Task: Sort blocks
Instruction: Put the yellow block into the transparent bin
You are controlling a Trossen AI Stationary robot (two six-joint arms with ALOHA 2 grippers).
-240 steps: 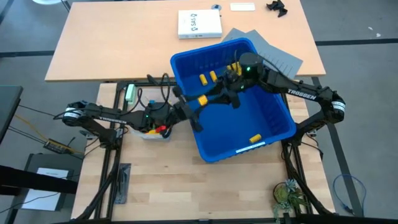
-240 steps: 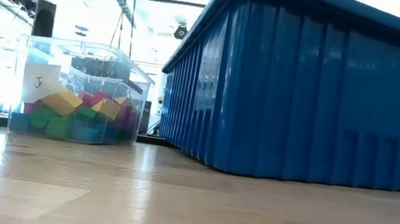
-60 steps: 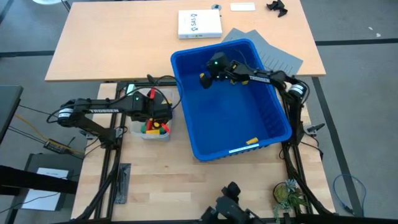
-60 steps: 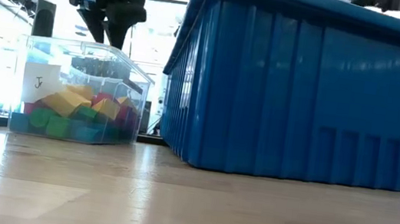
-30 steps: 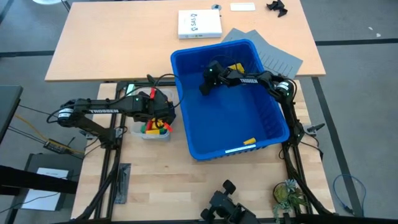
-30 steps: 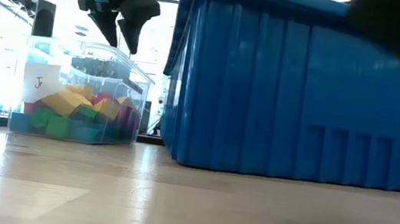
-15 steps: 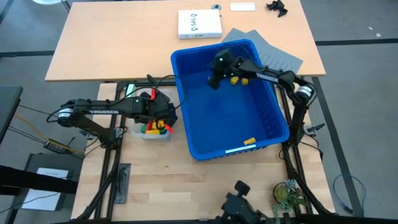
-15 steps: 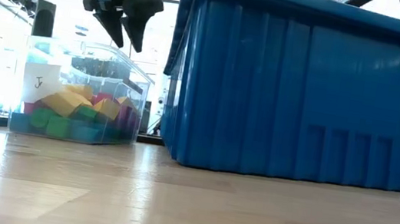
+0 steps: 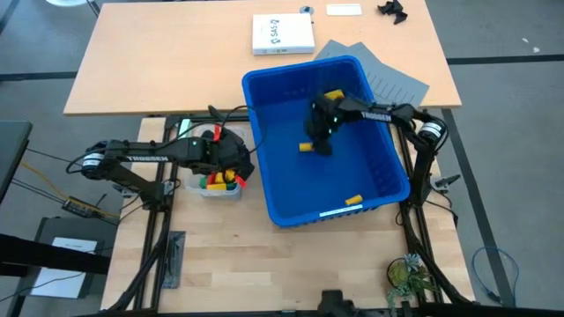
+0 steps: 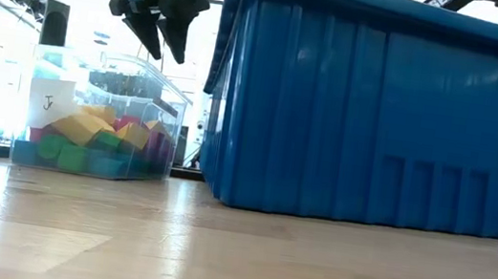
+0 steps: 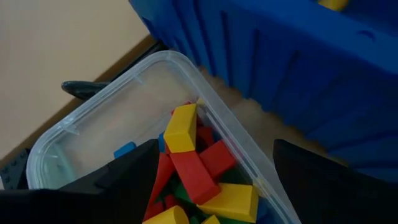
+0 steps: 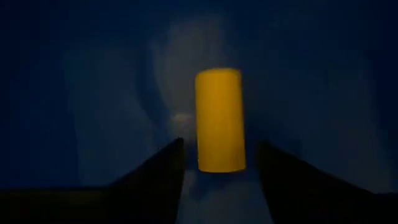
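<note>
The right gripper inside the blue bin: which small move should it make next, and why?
Probably a short descent with the jaws open. The right gripper hangs over a yellow block lying on the floor of the blue bin, and the block lines up with the gap between its fingers, which are not yet around it. The left gripper waits open above the clear tub.

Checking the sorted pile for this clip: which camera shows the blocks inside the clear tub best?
The left wrist view: it looks down into the clear tub at the blocks, red and yellow shapes distinct. The low view shows them side-on through the wall. The high view shows a few beside the left arm. The right wrist view shows none of them.
</note>
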